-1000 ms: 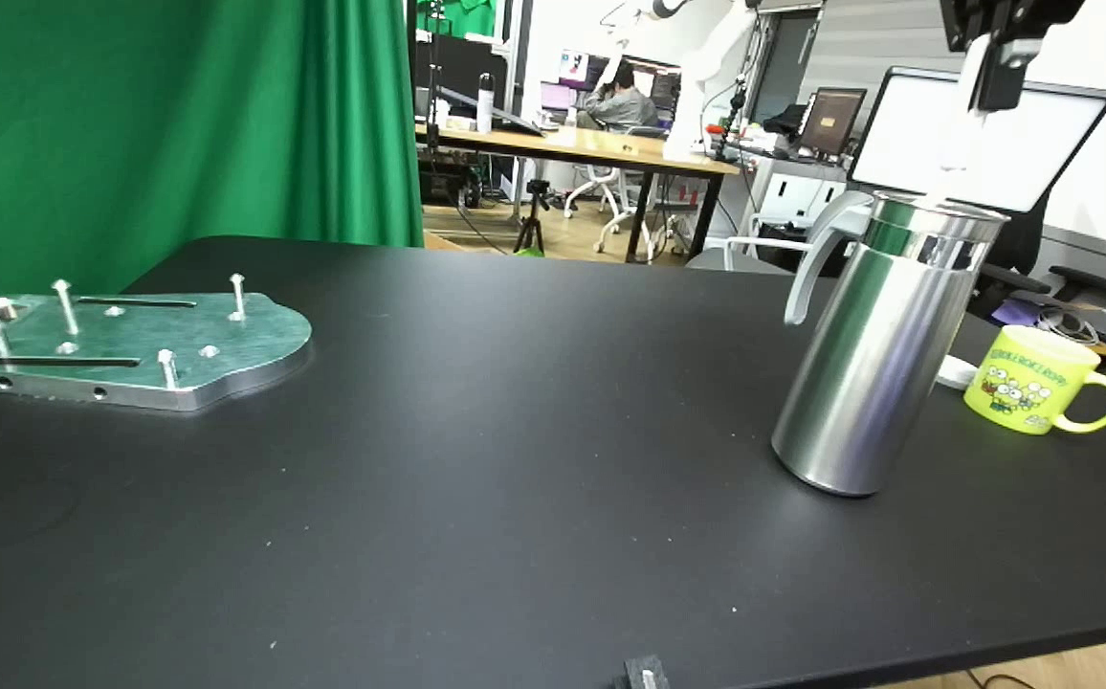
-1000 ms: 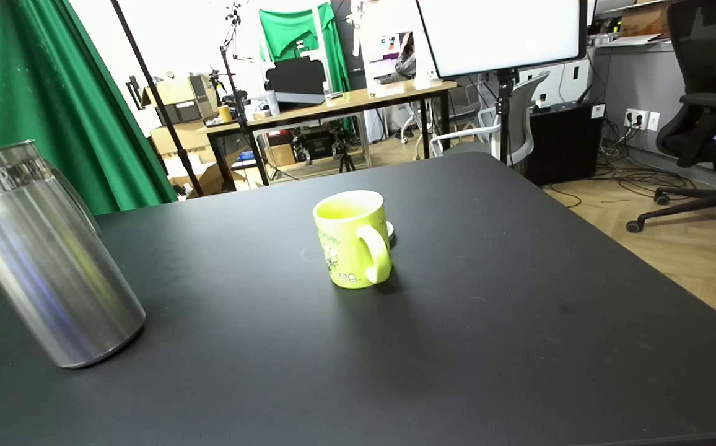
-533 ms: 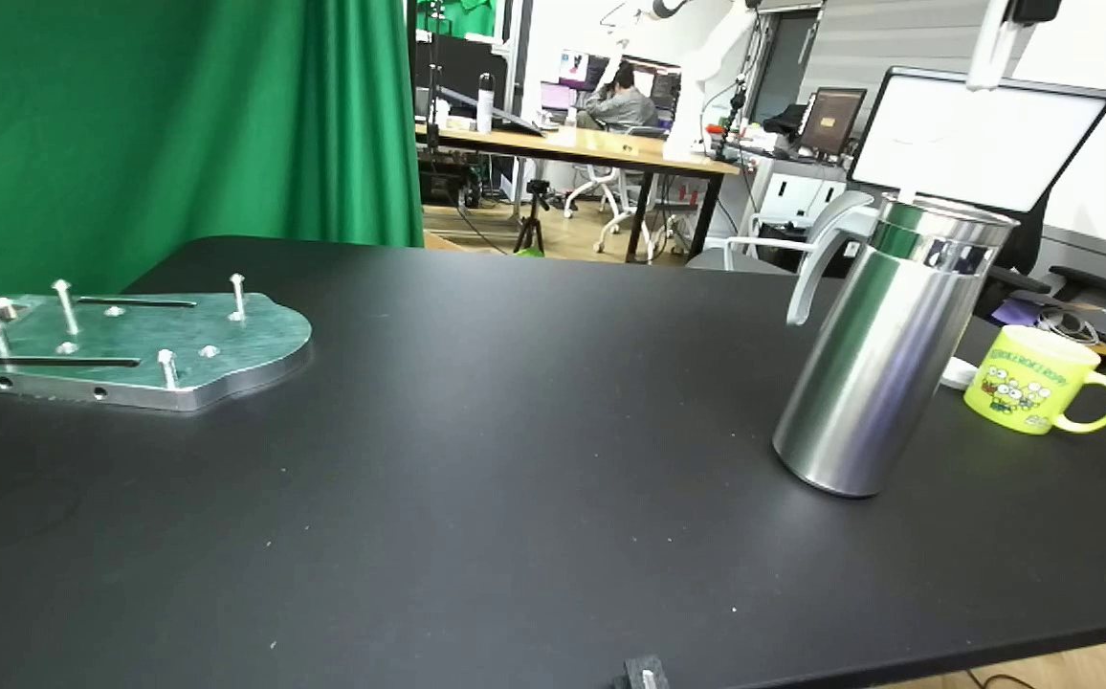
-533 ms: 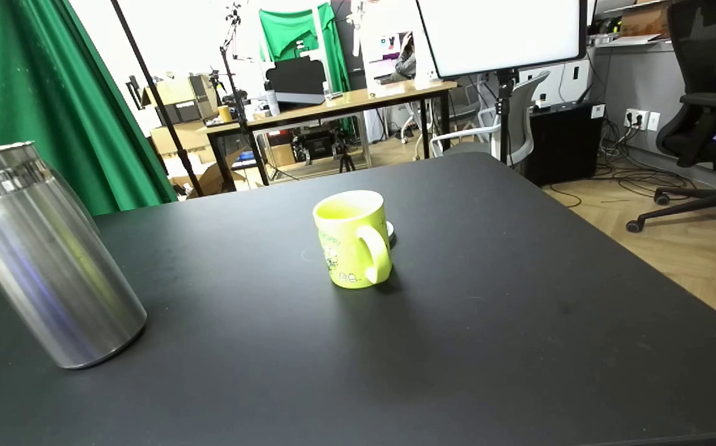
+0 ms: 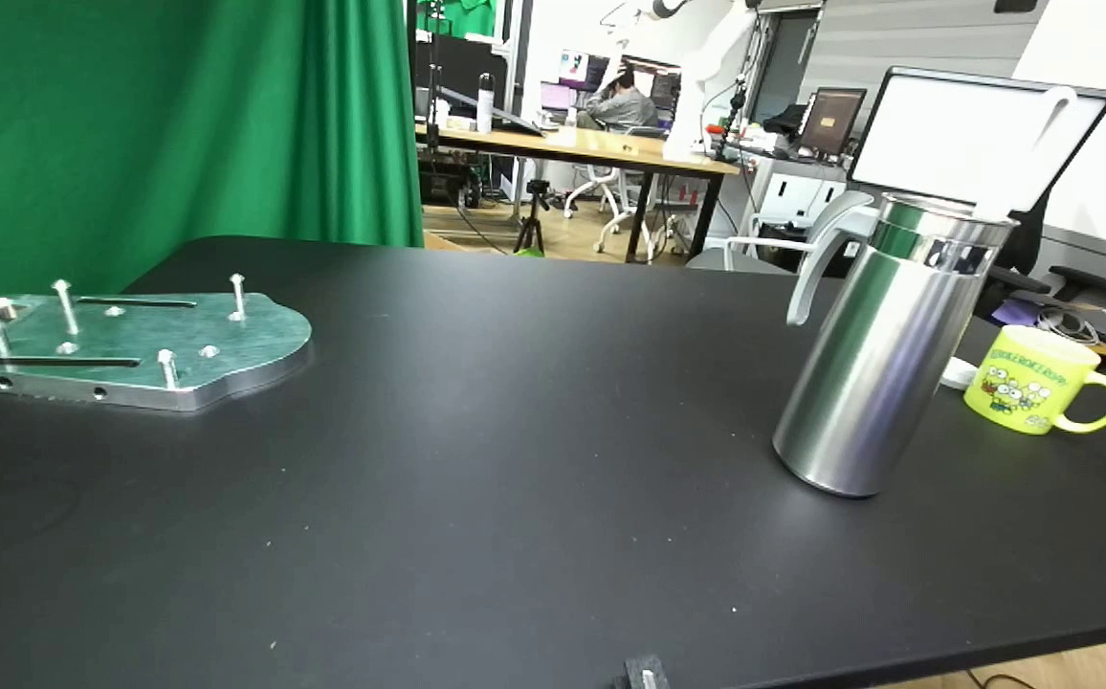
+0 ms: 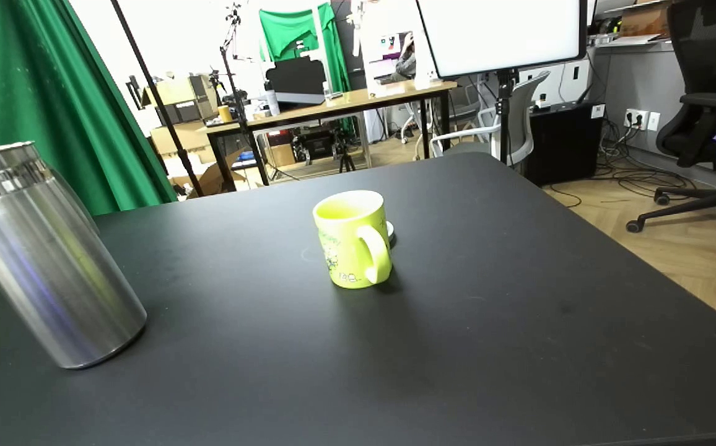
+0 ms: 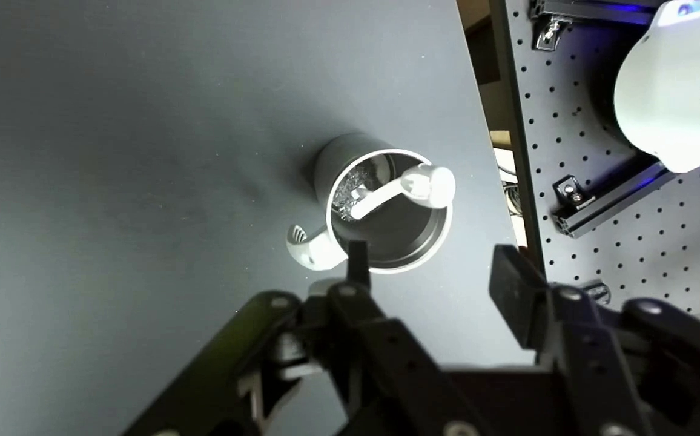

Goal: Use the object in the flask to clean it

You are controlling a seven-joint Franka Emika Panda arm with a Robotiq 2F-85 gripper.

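Blk tbl (image 5: 515, 459): flask (image 5: 878, 354), mug (image 5: 1029, 381), wht disc (image 5: 957, 373)

Brushed-metal flask (image 5: 873, 368), glossy collar (image 5: 936, 247), plastic-looking stick (image 7: 418, 184), smooth mug (image 6: 349, 244), matt tabletop (image 5: 515, 431), cloth curtain (image 5: 161, 124)

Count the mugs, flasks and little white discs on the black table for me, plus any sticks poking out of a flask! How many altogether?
Silver flask: 1
White stick, poking out of the flask: 1
Yellow-green mug: 1
Little white disc, partly hidden: 1
Total: 4
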